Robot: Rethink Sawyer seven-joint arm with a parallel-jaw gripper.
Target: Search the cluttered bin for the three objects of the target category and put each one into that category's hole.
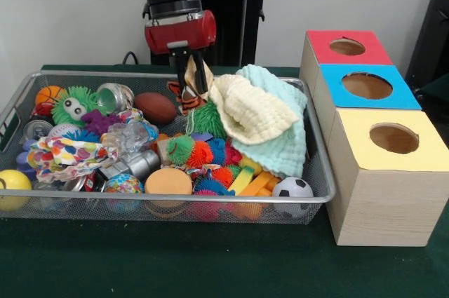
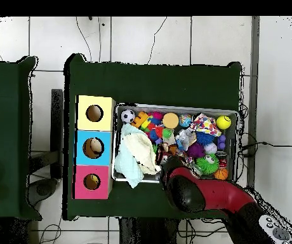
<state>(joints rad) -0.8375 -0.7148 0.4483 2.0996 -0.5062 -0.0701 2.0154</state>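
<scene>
One wire bin [image 1: 316,196] crammed with toys, just beside three holed boxes: red [image 1: 349,47], blue [image 1: 366,86], yellow [image 1: 393,138]. Likely set close for short carries. Cream cloth [image 1: 252,112] and mint cloth [image 1: 284,140] heaped at that end, hiding whatever lies beneath. Target category unclear. Gripper [image 1: 191,87] raised over the bin's far side, fingers narrowly parted around a small striped toy [image 1: 184,91]; firm hold uncertain.

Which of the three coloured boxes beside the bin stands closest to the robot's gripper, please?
The red-topped box, at the far end of the row. The blue-topped box is in the middle and the yellow-topped box is farthest from the gripper.
</scene>
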